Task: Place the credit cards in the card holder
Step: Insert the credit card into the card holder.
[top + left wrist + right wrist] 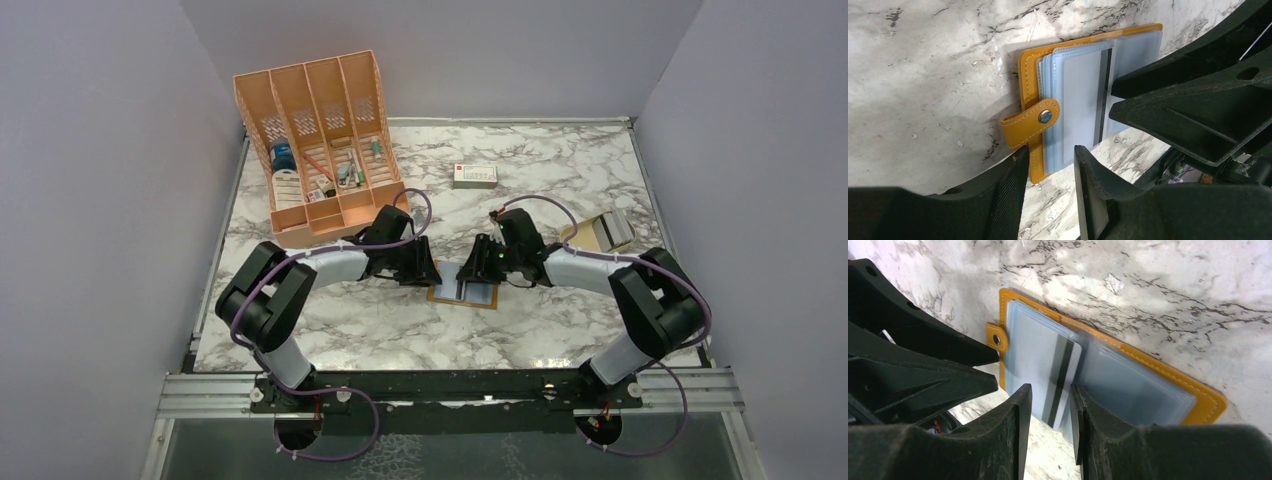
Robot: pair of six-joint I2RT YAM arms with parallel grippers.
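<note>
- We count one card holder.
- One credit card in it; a card stack, too small for us to count, right of it on one dish.
- One white box and one four-slot organiser beyond it.
- Two grippers at it: left gripper, right gripper.

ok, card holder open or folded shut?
Open. The card holder lies spread flat; both wrist views show its clear pocket sleeves exposed and stud strap undone.

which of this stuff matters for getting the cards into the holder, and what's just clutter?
Job:
- open mustard-orange leather card holder
- thin grey striped card lying on its clear pockets
- more grey cards in the tan oval dish

Lying about:
- peach slotted plastic desk organiser with its bits
- small white box with a red mark
</note>
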